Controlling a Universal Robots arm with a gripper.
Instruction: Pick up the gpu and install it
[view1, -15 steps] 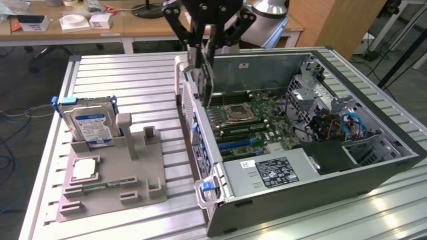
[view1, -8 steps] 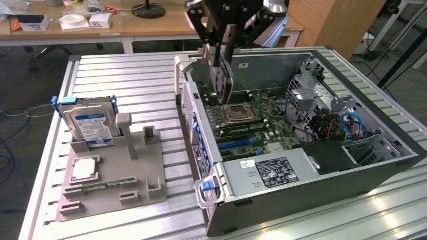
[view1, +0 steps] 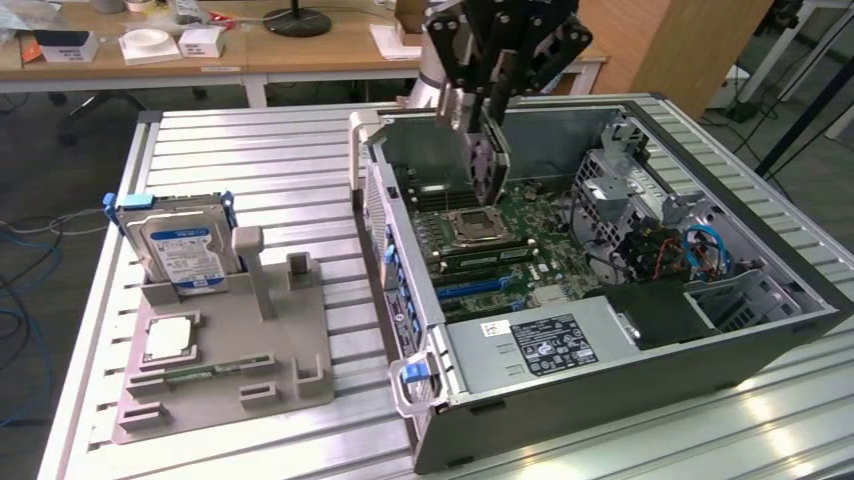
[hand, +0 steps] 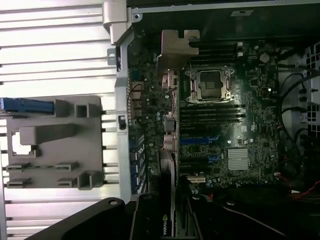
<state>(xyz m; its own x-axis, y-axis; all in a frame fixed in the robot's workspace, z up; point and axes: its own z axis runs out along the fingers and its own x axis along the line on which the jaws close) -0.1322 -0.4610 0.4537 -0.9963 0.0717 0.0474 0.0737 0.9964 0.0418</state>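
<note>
Holding gpu edge-on, gripper partly closed on it, upper centre of frame, above open computer case. Handling: square it with blue motherboard slots; lower straight, no tilt.

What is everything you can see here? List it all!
table: one, silver, slatted, under everything
computer case: one, dark grey, open, on the table
motherboard: one, green, inside the case
power supply: one, grey, inside the case
holder: one, grey, beside the case
hard drive: one, silver, blue label, upright in the holder
CPU chip: one, silver, flat in the holder
gpu: one, dark, silver bracket, upright above the motherboard
gripper: one, black, shut on the gpu
</note>
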